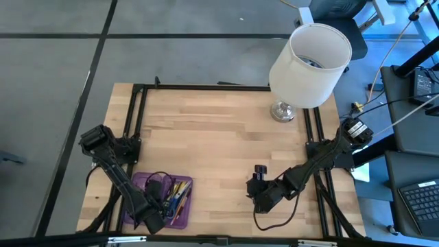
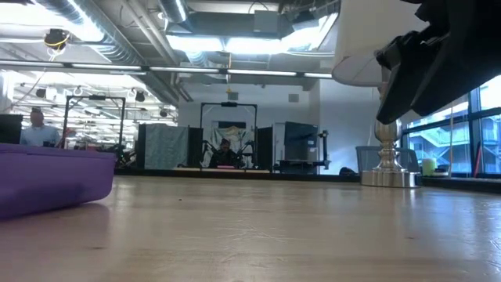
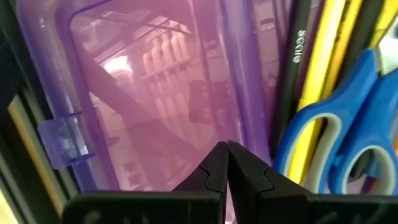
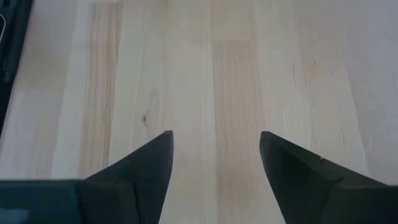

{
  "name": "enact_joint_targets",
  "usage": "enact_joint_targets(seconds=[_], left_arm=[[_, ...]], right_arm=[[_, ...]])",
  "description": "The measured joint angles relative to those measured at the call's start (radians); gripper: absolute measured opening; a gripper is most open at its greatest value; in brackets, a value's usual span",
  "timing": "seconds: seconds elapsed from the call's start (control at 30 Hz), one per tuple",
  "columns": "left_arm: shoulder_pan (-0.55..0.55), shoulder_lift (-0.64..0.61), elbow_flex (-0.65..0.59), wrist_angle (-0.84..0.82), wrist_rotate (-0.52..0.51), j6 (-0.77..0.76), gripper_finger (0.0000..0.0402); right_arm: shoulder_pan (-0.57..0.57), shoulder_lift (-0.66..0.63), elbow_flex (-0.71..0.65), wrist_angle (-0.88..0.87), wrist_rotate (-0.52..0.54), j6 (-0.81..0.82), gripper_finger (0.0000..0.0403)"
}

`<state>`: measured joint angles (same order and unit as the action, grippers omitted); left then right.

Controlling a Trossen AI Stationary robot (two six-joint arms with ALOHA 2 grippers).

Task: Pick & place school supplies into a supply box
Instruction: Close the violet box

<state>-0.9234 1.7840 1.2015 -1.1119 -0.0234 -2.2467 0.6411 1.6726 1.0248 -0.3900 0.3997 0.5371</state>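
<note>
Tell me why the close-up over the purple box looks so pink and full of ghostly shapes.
In the left wrist view the shut left gripper sits just above the translucent purple case, so its glossy plastic tints the picture and mirrors the room's lights; the blue-handled scissors look soft at such close range. In the low view the case is a blurred purple slab.

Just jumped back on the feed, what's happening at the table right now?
The left claw is shut and empty, hovering over the purple pencil case at the table's front left corner. The case lies open, with pens and pencils and the blue-handled scissors already in one half. The right claw is open over bare wood near the front middle, holding nothing. A white lamp stands at the back right. No loose supplies show on the tabletop.
</note>
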Motion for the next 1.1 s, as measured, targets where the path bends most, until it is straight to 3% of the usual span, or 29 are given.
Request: enact_joint_targets(seconds=[0.6,1.1], left_arm=[[-0.003,0.015,-0.017,0.027,0.020,-0.018,0.0003],[0.026,0.067,-0.017,0.150,-0.055,0.021,0.0003]], right_arm=[[0.000,0.000,0.000,-0.005,0.000,0.000,0.0243],[0.010,0.000,0.000,-0.009,0.000,-0.001,0.0243]])
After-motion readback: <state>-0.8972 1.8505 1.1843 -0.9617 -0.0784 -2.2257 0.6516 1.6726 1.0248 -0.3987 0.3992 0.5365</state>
